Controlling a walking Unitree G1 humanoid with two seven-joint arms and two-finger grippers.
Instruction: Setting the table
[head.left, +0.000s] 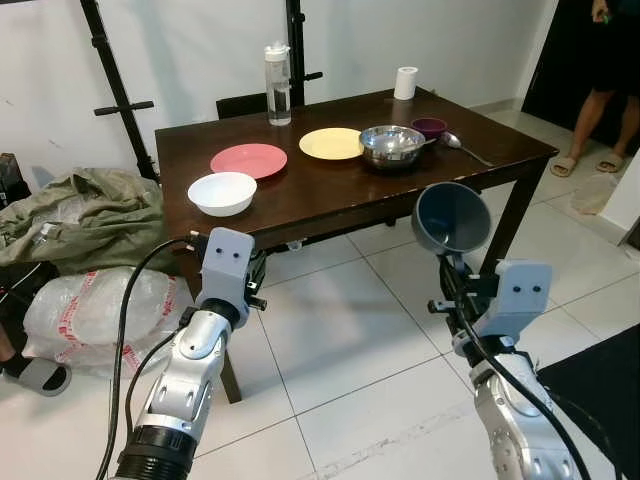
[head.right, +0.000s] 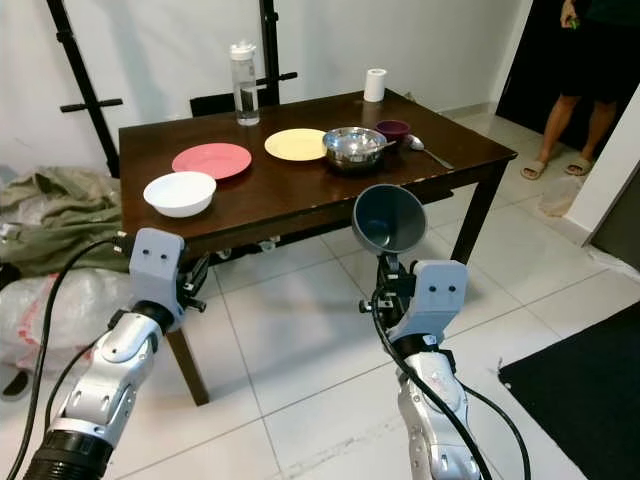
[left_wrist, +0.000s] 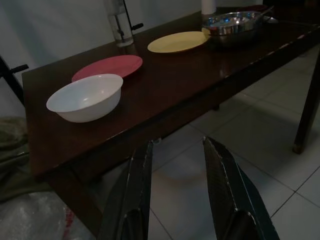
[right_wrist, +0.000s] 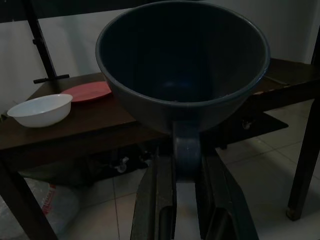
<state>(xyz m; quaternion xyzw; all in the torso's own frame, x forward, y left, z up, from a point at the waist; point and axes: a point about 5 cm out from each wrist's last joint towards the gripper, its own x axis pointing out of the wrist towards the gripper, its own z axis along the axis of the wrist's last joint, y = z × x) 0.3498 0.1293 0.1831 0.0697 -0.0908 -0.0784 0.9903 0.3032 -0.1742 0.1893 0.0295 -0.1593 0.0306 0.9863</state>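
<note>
We see a dark wooden table (head.left: 330, 195) with a smooth, faintly glossy top. On it the steel bowl (head.left: 391, 144) shines like polished metal, and so does the spoon (head.left: 455, 142). The white bowl (head.left: 222, 192) and the pink plate (head.left: 249, 159) look smooth and matt, as does the yellow plate (head.left: 331, 143). The grey cup (head.left: 452, 217) looks like matt plastic. The bottle (head.left: 278, 85) is clear plastic. The floor (head.left: 340, 340) is pale glossy tile.

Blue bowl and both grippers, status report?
Right gripper shut on blue bowl, short of table. Left gripper open, empty. Nothing in the way.
</note>
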